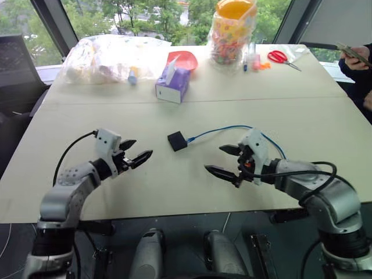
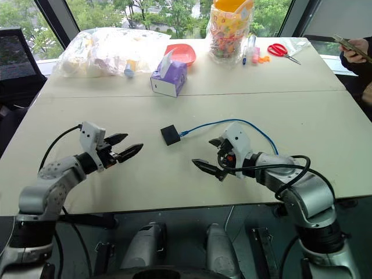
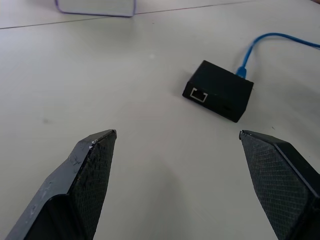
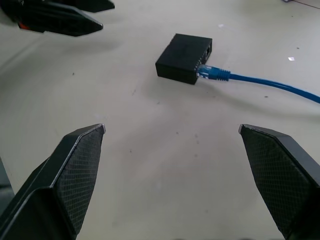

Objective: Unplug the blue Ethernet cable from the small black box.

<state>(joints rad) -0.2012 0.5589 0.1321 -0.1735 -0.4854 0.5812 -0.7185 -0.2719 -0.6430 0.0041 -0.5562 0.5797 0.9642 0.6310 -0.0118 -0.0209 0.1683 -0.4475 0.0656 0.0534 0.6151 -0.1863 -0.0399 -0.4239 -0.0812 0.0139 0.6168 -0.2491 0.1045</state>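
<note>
My left gripper [image 1: 139, 151] has its fingers [image 3: 92, 165] spread wide and holding nothing, hovering over the worktop [image 1: 174, 186] at lower left of the head view. My right gripper [image 1: 228, 160] is likewise wide apart and empty at lower right, its fingers [image 4: 77, 165] pointing toward the centre. Between the two, slightly above them in the frame, I see the small black box [image 1: 177, 140] lying flat on the pale surface, well apart from both sets of fingertips. In the left wrist view an empty port faces my fingers on the box's near side. The blue Ethernet cable [image 1: 224, 129] is plugged into the side of the box that faces right in the head view; the right wrist view shows its blue plug [image 4: 212, 73] seated in the port. From there the cord arcs right and passes behind my right gripper. Further up the frame sits a purple tissue box [image 1: 172, 84] with a red bowl [image 1: 183, 58] behind it, a clear plastic bag [image 1: 113, 57] at upper left, a tall bag of colourful items [image 1: 231, 35] at upper centre, and red-handled scissors [image 1: 280, 57] beside it. A person's hand holding a phone [image 1: 351, 53] shows at the upper right edge
</note>
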